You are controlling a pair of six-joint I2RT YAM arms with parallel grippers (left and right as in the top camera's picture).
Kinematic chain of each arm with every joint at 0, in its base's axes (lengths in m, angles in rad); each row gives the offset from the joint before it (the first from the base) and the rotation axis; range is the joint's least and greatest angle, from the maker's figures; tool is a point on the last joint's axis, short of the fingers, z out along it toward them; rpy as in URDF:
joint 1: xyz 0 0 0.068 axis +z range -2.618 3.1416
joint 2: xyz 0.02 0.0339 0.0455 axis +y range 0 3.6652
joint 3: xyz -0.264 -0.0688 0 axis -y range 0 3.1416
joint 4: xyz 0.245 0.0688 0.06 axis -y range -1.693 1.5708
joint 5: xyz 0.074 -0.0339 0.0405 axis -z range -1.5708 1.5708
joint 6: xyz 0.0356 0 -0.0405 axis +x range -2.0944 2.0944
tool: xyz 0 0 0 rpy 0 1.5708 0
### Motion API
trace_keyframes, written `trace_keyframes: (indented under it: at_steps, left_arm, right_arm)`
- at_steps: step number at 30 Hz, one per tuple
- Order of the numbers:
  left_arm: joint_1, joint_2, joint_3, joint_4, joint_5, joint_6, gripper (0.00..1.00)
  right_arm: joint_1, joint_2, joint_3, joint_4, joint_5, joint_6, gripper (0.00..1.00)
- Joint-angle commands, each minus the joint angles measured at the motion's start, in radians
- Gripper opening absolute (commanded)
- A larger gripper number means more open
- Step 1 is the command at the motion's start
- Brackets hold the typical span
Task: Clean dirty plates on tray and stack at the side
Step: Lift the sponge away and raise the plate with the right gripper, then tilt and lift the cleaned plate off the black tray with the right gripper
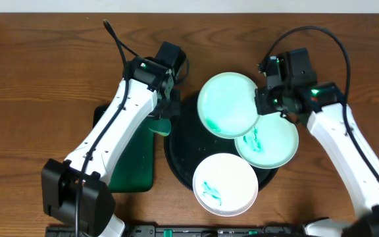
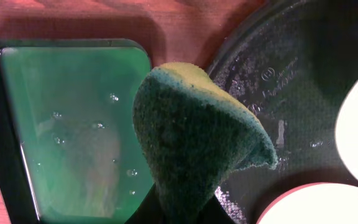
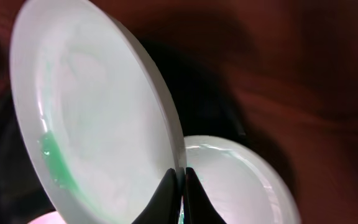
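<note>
**Plate up for wiping:** The right gripper, jaws clamped on the thin rim of a pale mint plate, holds it tilted over the back of the round black tray. The left gripper, closed on a green-and-yellow sponge, hangs at the tray's left rim, beside the small green tray.

The step in hand appears to be cleaning the first plate. Teal smears show on its lower-left face, and the sponge has not yet touched it. The next move likely calls for bringing the sponge onto that face against a firm hold on the rim.

A second mint plate and a white plate, both smeared, lie on the tray, each overhanging its edge.

Only the overhead view clearly takes in all three plates. The right wrist view shows the fingers meeting on the rim. The left wrist view shows the folded sponge and droplets in the green tray.
</note>
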Motion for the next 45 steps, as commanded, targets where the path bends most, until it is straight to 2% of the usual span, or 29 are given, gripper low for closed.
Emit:
trace_keyframes:
  at_steps: [1,9,13,19,36,39,45]
  left_arm:
    - [0.015,-0.002,0.022,0.002,-0.020,0.010,0.07]
    - [0.033,-0.002,0.022,0.001,-0.007,0.018,0.07]
    - [0.033,-0.002,0.022,0.001,-0.005,0.026,0.07]
    - [0.035,-0.002,0.022,0.001,-0.005,0.032,0.07]
    - [0.112,-0.001,0.021,0.003,-0.001,0.033,0.07]
    - [0.126,-0.001,0.021,0.003,0.000,0.033,0.07]
    - [0.152,-0.001,0.021,0.004,0.042,0.044,0.07]
  right_arm:
    - [0.077,-0.051,0.002,-0.003,0.192,-0.043,0.02]
    - [0.331,-0.064,0.002,-0.010,0.573,-0.076,0.01]
    - [0.410,-0.064,0.002,-0.017,0.727,-0.076,0.01]
    - [0.460,-0.064,0.002,-0.013,0.842,-0.078,0.01]
    - [0.713,-0.063,0.002,0.010,1.209,-0.322,0.01]
    - [0.764,-0.063,0.002,0.010,1.249,-0.374,0.01]
    - [0.811,-0.061,0.002,0.010,1.281,-0.387,0.01]
